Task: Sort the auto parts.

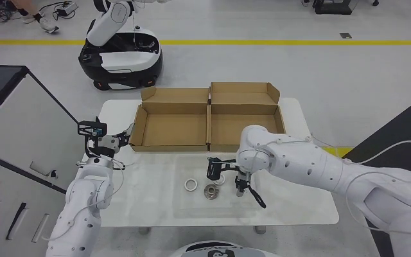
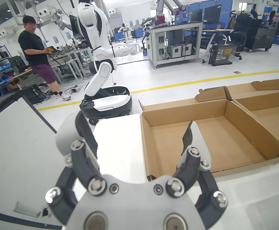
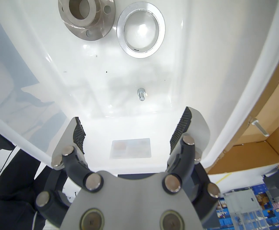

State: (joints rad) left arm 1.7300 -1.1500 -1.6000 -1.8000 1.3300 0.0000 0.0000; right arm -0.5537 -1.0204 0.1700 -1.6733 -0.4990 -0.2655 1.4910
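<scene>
Right wrist view: right pincer (image 3: 133, 117) gapes wide, empty, near the tiny bolt (image 3: 141, 95), which looks stiff, light, probably slippery, best pinched across its shank.

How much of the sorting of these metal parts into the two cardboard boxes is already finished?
Little looks done: one silver bolt seems to lie in a brown cardboard box. Nothing is in hand: the right hand is open near a small silver screw, and the left hand is open and empty. The flat silver ring and the steel flanged hub wait on the white table.
</scene>
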